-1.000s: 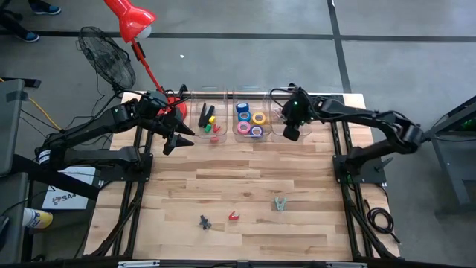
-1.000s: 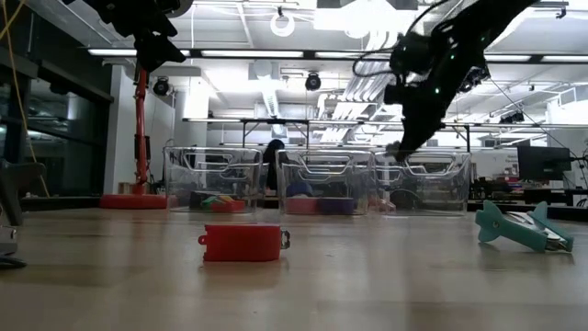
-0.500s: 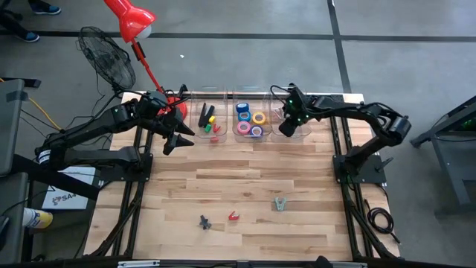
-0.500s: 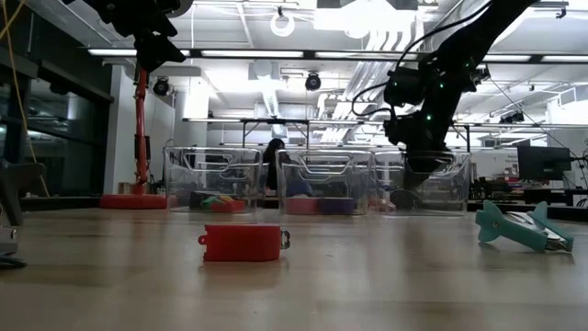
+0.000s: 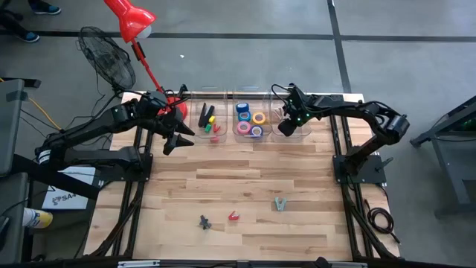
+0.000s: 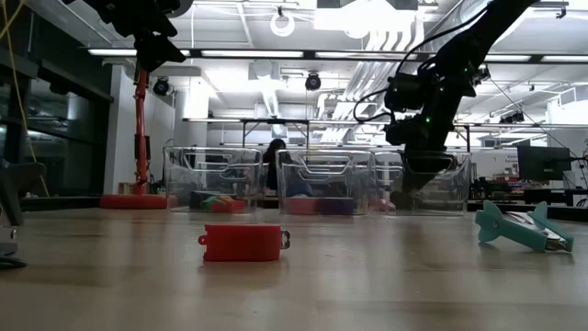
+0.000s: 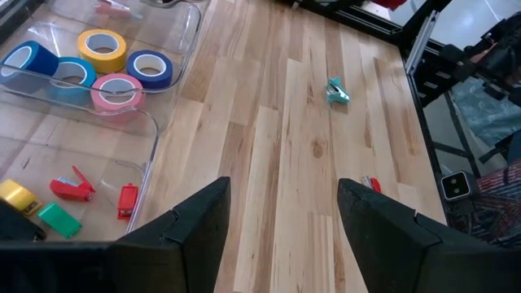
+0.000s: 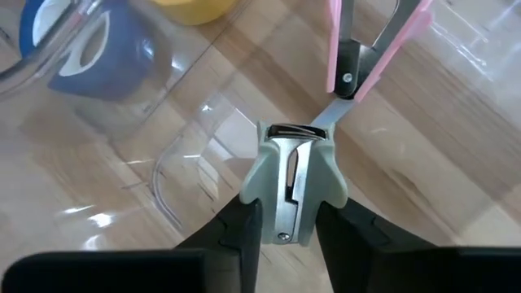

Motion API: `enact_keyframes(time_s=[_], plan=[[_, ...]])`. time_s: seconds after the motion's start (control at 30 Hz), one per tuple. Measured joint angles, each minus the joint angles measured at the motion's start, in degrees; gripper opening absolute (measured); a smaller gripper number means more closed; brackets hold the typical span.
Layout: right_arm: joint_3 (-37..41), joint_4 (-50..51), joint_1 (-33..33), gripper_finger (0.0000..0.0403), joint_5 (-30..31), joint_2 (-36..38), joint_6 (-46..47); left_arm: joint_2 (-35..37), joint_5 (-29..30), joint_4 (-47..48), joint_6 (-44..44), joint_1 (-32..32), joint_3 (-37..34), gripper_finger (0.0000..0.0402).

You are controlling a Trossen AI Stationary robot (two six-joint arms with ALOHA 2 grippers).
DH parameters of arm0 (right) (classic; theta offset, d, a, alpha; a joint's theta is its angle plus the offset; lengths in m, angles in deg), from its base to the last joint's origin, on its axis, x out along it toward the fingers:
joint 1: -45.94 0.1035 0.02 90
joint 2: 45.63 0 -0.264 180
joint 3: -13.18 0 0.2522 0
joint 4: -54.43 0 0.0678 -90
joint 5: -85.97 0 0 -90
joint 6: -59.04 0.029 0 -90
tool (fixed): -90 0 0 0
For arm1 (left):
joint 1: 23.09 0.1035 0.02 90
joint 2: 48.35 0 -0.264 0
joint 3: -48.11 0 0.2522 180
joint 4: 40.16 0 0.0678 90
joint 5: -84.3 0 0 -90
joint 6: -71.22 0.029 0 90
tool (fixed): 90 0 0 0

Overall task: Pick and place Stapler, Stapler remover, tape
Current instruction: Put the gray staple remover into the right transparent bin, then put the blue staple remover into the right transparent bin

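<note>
My right claw is lowering a stapler remover into the right bin.

A second ago my right claw [image 5: 289, 128] hung above the right bin [image 5: 281, 132]; now it has come down into it, and its fingers [image 8: 241, 236] still pinch the pale green stapler remover [image 8: 291, 189] but have begun to loosen, so I judge the release is starting. A pink remover [image 8: 368, 49] already lies just beside it in that bin. My left claw [image 5: 177, 140] waits spread wide, left of the bins. The tape rolls [image 5: 248, 119] sit in the middle bin. Far from the right bin, three items [image 5: 233, 217] remain on the counter [image 5: 245, 179].
</note>
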Motion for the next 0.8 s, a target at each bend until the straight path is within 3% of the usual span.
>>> enact_keyframes(time_s=[0.47,0.8], plan=[[-0.71,2.25,0.0,0.0196,-2.35,0.63,2.87,0.01,0.0,0.0,0.01,0.0,0.0,0.0223],[-12.15,15.81,0.91,0.0217,-0.97,0.63,2.95,0.0,0.0,0.0,-0.01,0.0,0.0,0.0223]])
